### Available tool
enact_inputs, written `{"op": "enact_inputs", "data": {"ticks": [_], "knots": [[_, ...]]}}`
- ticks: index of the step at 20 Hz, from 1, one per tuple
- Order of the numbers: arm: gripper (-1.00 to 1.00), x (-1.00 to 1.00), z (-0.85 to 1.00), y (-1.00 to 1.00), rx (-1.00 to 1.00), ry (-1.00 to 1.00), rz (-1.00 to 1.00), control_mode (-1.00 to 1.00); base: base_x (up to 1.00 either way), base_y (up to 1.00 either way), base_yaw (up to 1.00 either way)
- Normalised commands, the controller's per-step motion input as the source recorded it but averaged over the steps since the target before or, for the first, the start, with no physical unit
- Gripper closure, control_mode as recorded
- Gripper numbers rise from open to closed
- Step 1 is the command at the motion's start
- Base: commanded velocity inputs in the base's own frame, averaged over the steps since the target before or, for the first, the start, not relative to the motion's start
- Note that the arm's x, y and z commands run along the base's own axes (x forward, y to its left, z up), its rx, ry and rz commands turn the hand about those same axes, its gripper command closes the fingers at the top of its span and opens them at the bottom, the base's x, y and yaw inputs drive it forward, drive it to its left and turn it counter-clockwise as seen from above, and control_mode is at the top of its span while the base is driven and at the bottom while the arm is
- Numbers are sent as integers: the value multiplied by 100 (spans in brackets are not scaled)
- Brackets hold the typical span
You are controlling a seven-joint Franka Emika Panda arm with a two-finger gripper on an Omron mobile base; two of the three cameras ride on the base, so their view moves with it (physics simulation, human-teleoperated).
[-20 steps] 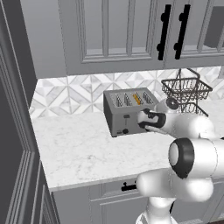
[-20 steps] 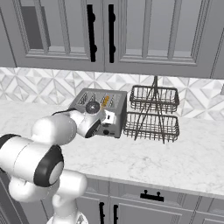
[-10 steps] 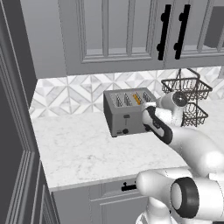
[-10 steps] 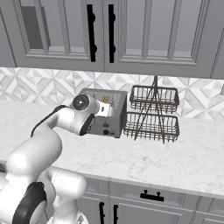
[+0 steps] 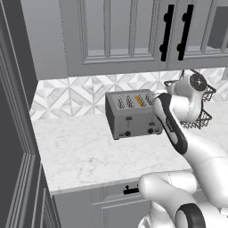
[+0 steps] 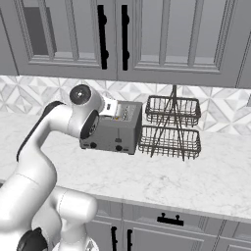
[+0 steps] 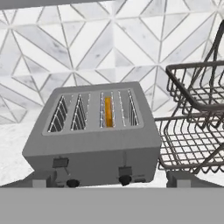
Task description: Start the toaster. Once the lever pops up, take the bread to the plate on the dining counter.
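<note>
A: Where is the toaster (image 7: 94, 135)?
B: On the marble surface (image 5: 89, 153), against the tiled wall, just left of a wire basket rack (image 6: 171, 128). The bread (image 7: 107, 112) sits in its third slot.
A: And the pincer (image 7: 107, 180)?
B: Released, jaws spread wide, above the toaster's front.

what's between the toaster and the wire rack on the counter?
Nothing. In the right base view a bare strip of marble counter separates the toaster from the two-tier wire rack; they stand close but apart.
</note>
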Motion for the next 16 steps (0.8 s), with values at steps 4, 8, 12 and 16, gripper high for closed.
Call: {"op": "enact_inputs", "data": {"ticks": [4,8,12,16], "knots": [[-100,-8,47,27,0,0,0,-100,0,0,0],[-100,-1,11,21,-1,0,0,-100,0,0,0],[-100,0,0,0,0,0,0,-100,0,0,0],[-100,0,0,0,0,0,0,-100,0,0,0]]}}
